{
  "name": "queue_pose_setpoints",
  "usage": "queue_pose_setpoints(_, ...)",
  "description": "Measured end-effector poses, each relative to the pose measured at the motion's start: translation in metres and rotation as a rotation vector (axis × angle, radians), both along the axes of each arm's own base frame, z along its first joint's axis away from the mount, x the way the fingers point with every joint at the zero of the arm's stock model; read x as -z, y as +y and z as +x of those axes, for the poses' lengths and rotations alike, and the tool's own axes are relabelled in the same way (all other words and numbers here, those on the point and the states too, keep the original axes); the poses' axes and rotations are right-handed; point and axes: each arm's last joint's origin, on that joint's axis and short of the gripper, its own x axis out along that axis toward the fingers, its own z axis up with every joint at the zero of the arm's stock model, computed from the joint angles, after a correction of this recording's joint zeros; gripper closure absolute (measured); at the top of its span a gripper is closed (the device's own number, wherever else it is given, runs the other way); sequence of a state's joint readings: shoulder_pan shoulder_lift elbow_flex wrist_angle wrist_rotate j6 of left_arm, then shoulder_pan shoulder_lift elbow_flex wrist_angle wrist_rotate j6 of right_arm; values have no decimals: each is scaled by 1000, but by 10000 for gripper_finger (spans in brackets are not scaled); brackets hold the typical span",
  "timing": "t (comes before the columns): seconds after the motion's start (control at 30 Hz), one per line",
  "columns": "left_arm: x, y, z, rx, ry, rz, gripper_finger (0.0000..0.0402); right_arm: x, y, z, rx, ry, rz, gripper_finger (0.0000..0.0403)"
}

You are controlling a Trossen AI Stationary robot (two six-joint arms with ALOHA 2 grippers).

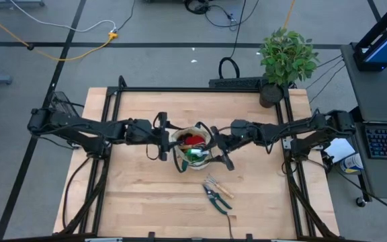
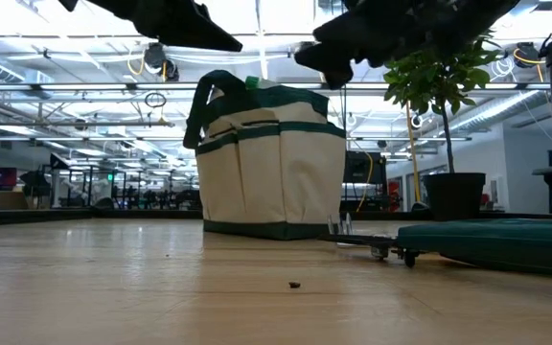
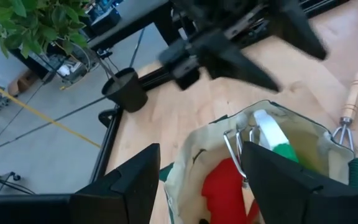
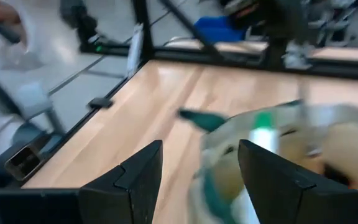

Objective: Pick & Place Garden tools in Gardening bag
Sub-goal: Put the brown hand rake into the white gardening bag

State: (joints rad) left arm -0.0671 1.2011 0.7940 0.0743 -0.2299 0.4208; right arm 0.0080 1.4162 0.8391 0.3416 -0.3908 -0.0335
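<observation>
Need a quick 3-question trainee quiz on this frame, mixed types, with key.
1. True or false: the gardening bag lies tipped on its side.
2. Which tools remain on the table? A) pruning shears and a wooden-handled tool B) only a red item C) none
3. Fill in: the left pincer and right pincer are both ____, one on each side of the bag.

Key: 1 false, it stands upright. 2 A. 3 open.
</observation>
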Motion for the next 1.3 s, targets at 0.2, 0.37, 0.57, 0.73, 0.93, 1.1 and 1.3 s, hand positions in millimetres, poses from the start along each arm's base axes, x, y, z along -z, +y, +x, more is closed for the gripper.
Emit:
queue_pose_setpoints(0.2, 0, -2, 0, 0, 4, -2, 169, 14, 35, -8, 48, 141, -86, 202)
queue_pose_setpoints(0.37, 0, -1, 0, -6, 2, -12, 169, 23, 57, -17, 107, 266, -70, 202)
queue_pose_setpoints(0.57, 0, -1, 0, -13, -2, -34, 169, 37, 76, -29, 161, 336, 52, 202)
queue_pose_setpoints(0.73, 0, -1, 0, -13, -2, -33, 169, 55, 86, -43, 294, 384, 102, 202)
queue_pose_setpoints(0.93, 0, -1, 0, -14, -3, -37, 169, 69, 100, -45, 355, 429, 159, 202)
queue_pose_setpoints(1.1, 0, -1, 0, -23, -10, -65, 169, 83, 105, -37, 370, 468, 174, 202)
queue_pose_setpoints(1.3, 0, -1, 0, -27, -12, -76, 169, 93, 106, -35, 382, 501, 146, 202)
